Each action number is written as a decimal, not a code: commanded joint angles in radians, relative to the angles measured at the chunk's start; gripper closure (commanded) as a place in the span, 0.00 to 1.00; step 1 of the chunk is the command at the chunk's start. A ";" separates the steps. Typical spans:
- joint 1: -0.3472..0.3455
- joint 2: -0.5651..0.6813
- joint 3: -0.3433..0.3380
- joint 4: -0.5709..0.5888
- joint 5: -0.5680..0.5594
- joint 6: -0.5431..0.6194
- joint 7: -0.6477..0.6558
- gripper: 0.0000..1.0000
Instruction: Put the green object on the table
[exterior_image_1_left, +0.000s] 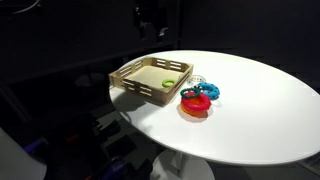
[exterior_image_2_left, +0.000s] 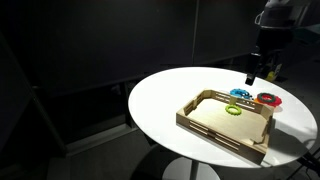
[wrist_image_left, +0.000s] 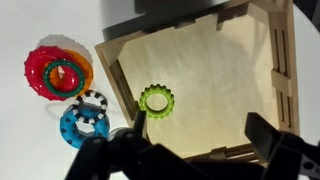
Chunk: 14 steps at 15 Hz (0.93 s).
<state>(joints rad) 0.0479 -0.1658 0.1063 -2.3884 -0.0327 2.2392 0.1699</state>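
Observation:
The green object (wrist_image_left: 155, 99) is a small yellow-green toothed ring lying flat inside the tan tray (wrist_image_left: 262, 110), near its left wall. It also shows in both exterior views (exterior_image_1_left: 168, 81) (exterior_image_2_left: 232, 111). My gripper (wrist_image_left: 190, 150) hangs well above the tray, open and empty, with dark fingers at the bottom of the wrist view. In the exterior views the gripper (exterior_image_1_left: 151, 25) (exterior_image_2_left: 262, 70) is high above the round white table (exterior_image_1_left: 260, 110) (exterior_image_2_left: 160, 100).
A red round object (wrist_image_left: 57, 70) (exterior_image_1_left: 195, 104) (exterior_image_2_left: 268, 99) and a blue ring-shaped object (wrist_image_left: 85, 118) (exterior_image_1_left: 207, 91) (exterior_image_2_left: 241, 94) lie on the table just beside the tray. The surroundings are dark.

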 joint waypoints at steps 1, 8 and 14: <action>-0.001 0.082 -0.030 0.056 0.011 0.019 -0.086 0.00; 0.004 0.088 -0.032 0.046 0.000 0.021 -0.064 0.00; -0.002 0.171 -0.048 0.055 0.054 0.076 -0.083 0.00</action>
<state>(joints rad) 0.0488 -0.0422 0.0680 -2.3458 -0.0033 2.2779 0.1066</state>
